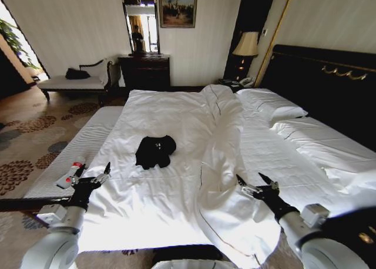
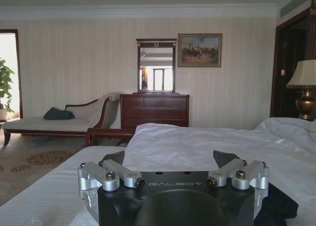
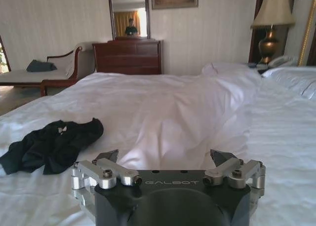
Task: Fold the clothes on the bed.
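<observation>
On the bed [image 1: 176,192], the crumpled black T-shirt [image 1: 155,151] is lying alone; left gripper [image 1: 95,175] and right gripper [image 1: 256,183] are hovering nearby, jaws released.

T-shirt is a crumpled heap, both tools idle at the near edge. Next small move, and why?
Probably move the right tool over the rumpled duvet and close it. The shirt lies bunched on the bed, apart from both tools. Both tools are open and hold nothing; the right tool hovers over the rumpled duvet.
</observation>
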Robot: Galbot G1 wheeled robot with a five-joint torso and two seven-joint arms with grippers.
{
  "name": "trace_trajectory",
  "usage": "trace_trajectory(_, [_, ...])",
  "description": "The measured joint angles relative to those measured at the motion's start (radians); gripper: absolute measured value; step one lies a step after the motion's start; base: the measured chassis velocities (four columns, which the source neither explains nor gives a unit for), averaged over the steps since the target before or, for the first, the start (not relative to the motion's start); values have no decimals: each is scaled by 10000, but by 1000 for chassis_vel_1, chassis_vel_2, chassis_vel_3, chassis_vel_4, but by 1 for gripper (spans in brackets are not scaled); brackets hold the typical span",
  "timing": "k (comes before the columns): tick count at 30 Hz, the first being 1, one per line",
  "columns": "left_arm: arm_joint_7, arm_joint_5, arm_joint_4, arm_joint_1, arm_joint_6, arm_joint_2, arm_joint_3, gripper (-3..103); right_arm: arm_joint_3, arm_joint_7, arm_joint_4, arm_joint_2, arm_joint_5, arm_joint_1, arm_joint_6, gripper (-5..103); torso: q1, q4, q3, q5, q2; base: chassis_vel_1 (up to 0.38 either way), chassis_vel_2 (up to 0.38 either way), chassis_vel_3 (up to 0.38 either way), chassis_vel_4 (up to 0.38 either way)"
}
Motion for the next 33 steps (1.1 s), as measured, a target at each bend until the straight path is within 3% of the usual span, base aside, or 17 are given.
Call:
trace_trajectory(6, [12, -36, 87, 4, 6, -2, 39, 100, -407, 206, -9, -206, 336, -107, -557, 100, 0, -2, 1, 6, 0, 0, 0, 0, 0])
trace_trajectory(11, [49, -100, 168, 64, -49, -49, 0, 100, -1015, 293, -532, -144, -950, -155, -639, 100, -1, -2, -1, 1, 0, 0, 0, 0, 0])
trace_trajectory(21, [-8, -147, 202, -159, 55, -38, 109, 100, -1324, 204, -610, -7, -1532, -379, -729, 103, 0, -4, -1, 1, 0, 0, 0, 0, 0])
trace_trajectory(23, [-17, -147, 194, -173, 64, -39, 117, 100, -1369, 176, -633, 25, -1582, -402, -718, 100, 0, -2, -1, 0, 0, 0, 0, 0, 0])
trace_trajectory(26, [-30, -163, 206, -157, 68, -37, 89, 100, -1435, 122, -638, 47, -1696, -502, -682, 85, 0, -3, -1, 1, 0, 0, 0, 0, 0])
trace_trajectory(28, [-33, -175, 213, -139, 62, -37, 74, 100, -1443, 124, -636, 48, -1708, -522, -674, 85, 0, -2, -1, 1, 0, 0, 0, 0, 0])
trace_trajectory(32, [-41, -194, 215, -85, 48, -70, 47, 100, -1465, 149, -630, 55, -1724, -551, -658, 63, 0, -1, -1, 2, 0, 0, 0, 0, 0])
trace_trajectory(33, [-41, -194, 215, -85, 48, -70, 47, 100, -1465, 149, -630, 55, -1724, -551, -658, 63, 0, -1, -1, 2, 0, 0, 0, 0, 0])
